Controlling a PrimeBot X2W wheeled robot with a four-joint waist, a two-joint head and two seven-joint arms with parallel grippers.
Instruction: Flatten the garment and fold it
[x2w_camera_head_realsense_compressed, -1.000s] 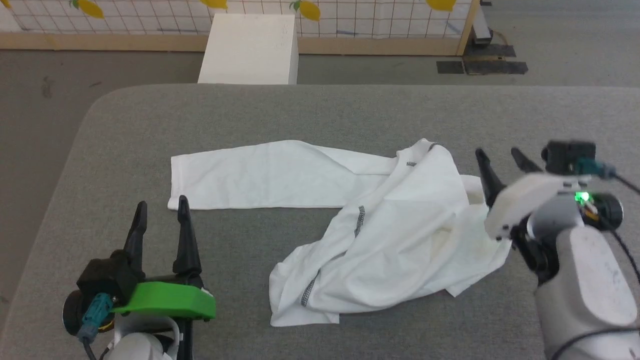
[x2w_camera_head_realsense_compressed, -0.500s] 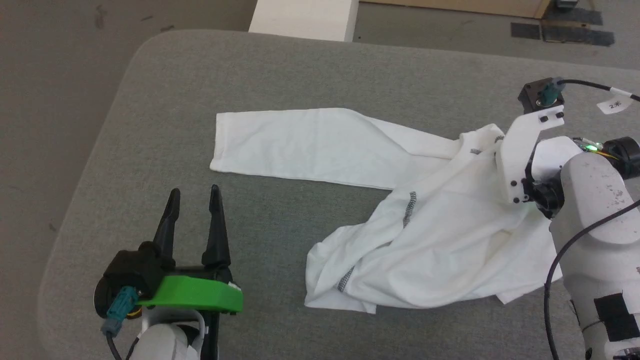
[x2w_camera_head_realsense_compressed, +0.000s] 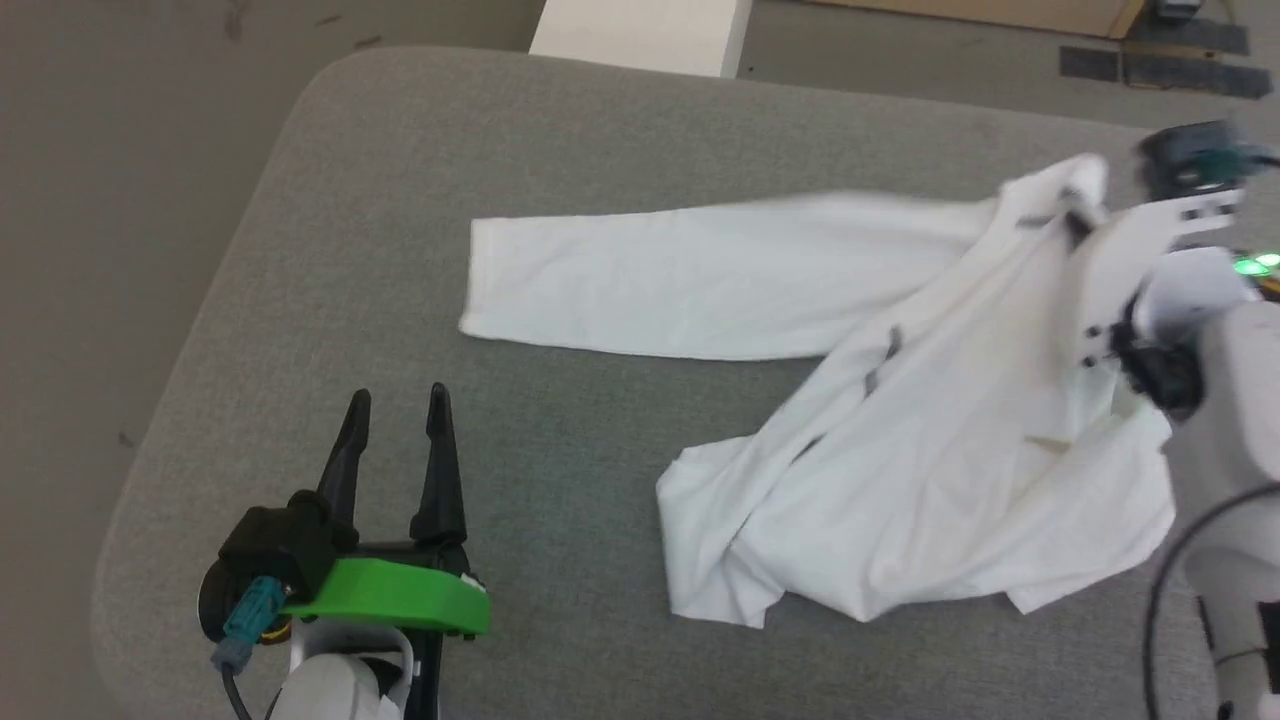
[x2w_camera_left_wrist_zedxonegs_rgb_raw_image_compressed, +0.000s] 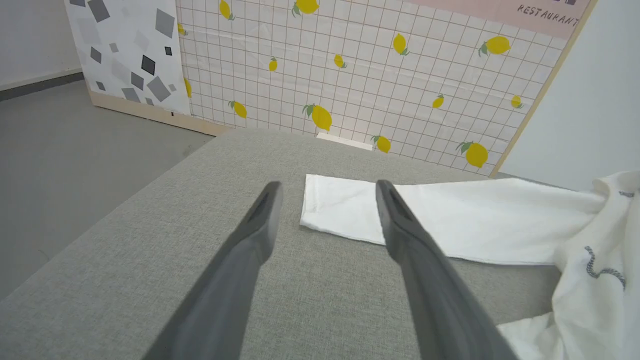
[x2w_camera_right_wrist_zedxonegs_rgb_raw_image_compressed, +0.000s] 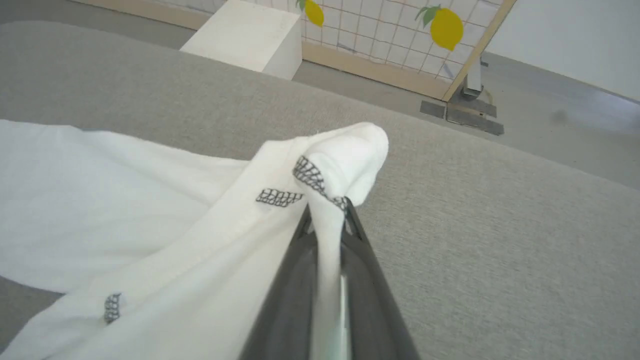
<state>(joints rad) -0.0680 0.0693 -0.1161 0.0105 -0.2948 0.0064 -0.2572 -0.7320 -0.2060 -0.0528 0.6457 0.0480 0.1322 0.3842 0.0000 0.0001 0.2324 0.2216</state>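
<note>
Flattening step: right tool (x2w_camera_right_wrist_zedxonegs_rgb_raw_image_compressed: 327, 214) clenched on shirt (x2w_camera_right_wrist_zedxonegs_rgb_raw_image_compressed: 150, 200) at its stitched seam, left tool (x2w_camera_head_realsense_compressed: 398, 392) released, empty above bench (x2w_camera_head_realsense_compressed: 400, 200). Next likely needs a second grip to spread it

Grey fabric table (x2w_camera_head_realsense_compressed: 400, 200) bears a crumpled white garment (x2w_camera_head_realsense_compressed: 720, 280).

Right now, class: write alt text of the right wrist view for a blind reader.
The right gripper is shut on a bunched fold of the white garment, over a grey table. A white box stands beyond.
</note>
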